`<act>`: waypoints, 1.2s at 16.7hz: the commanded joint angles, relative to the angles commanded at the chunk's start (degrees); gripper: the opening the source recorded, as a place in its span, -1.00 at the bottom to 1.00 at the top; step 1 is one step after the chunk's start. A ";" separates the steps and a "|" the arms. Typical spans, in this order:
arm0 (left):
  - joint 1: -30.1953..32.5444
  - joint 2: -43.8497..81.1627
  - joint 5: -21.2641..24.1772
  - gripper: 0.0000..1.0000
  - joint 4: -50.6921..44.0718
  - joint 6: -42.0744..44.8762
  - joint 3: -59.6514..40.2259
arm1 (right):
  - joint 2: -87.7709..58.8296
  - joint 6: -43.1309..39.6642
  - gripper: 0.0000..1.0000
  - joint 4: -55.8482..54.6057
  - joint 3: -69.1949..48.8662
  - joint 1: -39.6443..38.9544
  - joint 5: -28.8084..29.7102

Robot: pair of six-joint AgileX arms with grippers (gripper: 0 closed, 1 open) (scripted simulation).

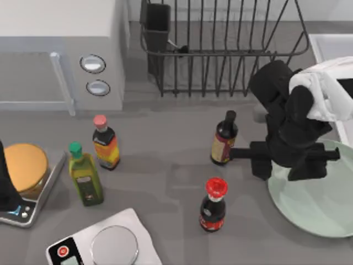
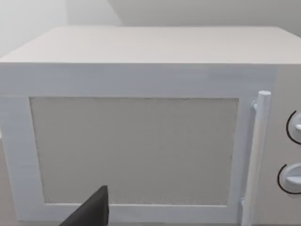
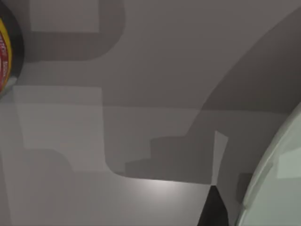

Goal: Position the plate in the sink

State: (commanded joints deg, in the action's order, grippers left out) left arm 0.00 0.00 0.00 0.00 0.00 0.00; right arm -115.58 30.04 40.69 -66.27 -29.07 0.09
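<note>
The plate (image 1: 320, 207) is large, round, shallow and pale mint green, with a smooth surface. It lies flat on the grey table near the right edge of the top view, its upper left part hidden under the arm. In the right wrist view its curved rim (image 3: 277, 174) rests on the tabletop. The sink (image 1: 330, 47) is a light grey-white basin at the far right, beyond the plate; what looks like its pale raised rim shows, and the two lie apart.
</note>
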 joint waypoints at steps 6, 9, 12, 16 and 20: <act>0.00 0.00 0.00 1.00 0.00 0.00 0.00 | 4.78 -0.35 -1.00 -0.11 -1.01 0.89 0.78; 0.00 0.00 0.00 1.00 0.00 0.00 0.00 | 4.86 -0.50 -1.00 1.78 -1.61 1.07 0.77; 0.00 0.00 0.00 1.00 0.00 0.00 0.00 | 5.07 -0.92 -1.00 8.37 -4.44 1.58 0.70; 0.00 0.00 0.00 1.00 0.00 0.00 0.00 | 5.74 -1.24 -1.00 20.49 -13.28 2.32 0.53; 0.00 0.00 0.00 1.00 0.00 0.00 0.00 | 6.21 -1.12 -1.00 33.39 -26.66 2.88 0.45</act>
State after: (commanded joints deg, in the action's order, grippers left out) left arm 0.00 0.00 0.00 0.00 0.00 0.00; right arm -109.37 28.92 74.08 -92.93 -26.19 0.54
